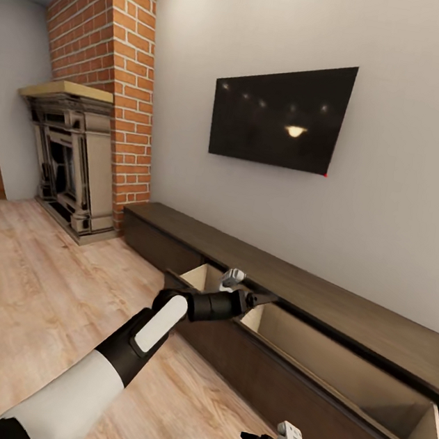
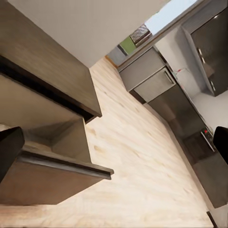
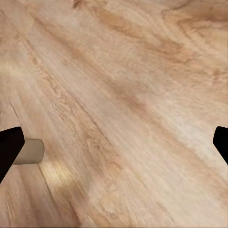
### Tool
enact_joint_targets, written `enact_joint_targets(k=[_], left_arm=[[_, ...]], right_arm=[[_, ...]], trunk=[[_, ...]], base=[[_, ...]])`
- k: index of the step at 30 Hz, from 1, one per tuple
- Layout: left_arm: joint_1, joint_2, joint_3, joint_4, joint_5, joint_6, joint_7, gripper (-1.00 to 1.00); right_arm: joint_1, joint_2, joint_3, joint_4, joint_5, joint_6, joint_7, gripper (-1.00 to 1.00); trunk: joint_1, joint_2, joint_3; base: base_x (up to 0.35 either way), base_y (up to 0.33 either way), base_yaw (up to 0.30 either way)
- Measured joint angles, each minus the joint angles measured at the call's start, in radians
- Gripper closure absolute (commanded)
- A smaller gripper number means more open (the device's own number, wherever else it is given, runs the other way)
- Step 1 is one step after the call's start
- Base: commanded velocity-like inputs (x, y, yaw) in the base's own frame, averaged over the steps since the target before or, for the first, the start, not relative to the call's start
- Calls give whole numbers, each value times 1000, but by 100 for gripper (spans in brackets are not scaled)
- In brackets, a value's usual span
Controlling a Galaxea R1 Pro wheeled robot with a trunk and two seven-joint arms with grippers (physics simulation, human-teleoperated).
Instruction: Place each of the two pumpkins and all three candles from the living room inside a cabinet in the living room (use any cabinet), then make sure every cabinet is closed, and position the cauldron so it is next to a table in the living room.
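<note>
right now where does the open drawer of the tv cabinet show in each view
Head view: the open drawer runs from centre to lower right, the left end effector over its near corner.
Left wrist view: its corner fills the lower left.
Right wrist view: not in it.
Shared landmark: the wood floor.

- The cabinet (image 1: 346, 316): a long, low, dark-brown unit against the wall under the television. One wide drawer (image 1: 363, 385) stands pulled out, showing a light beige inside.
- A candle (image 3: 29, 151): a short cream cylinder lying on its side on the wooden floor.
</note>
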Motion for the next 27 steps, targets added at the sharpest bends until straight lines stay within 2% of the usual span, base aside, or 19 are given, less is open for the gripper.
enact_joint_targets(k=[3,6,8,15,16,17,20,27], left_arm=[[0,0,1,26,-27,0,0,-100],[0,0,4,80,-94,0,0,-100],[0,0,6,103,-123,0,0,-100],[0,2,8,132,-155,0,17,-100],[0,2,8,137,-160,0,23,-100],[0,2,9,165,-183,0,48,-100],[0,2,8,204,-199,1,68,-100],[0,5,8,222,-206,2,80,-100]], right_arm=[[0,-1,-1,0,0,0,0,-100],[0,-1,-1,0,0,1,0,-100],[0,-1,-1,0,1,1,0,-100],[0,0,-1,0,1,1,-26,-100],[0,0,-1,0,1,1,-38,-100],[0,0,-1,0,2,0,-96,-100],[0,0,0,-2,2,-3,-142,-100],[0,0,1,-3,2,-5,-158,-100]], trunk=[[-12,21,6],[-15,28,6],[-15,28,4],[-15,28,-4],[-15,28,-5],[-15,28,-7],[-27,49,-1],[-54,98,14]], base=[[0,0,245],[0,0,245],[0,0,245],[0,0,243],[0,0,235],[0,0,230],[0,0,225],[0,0,197]])
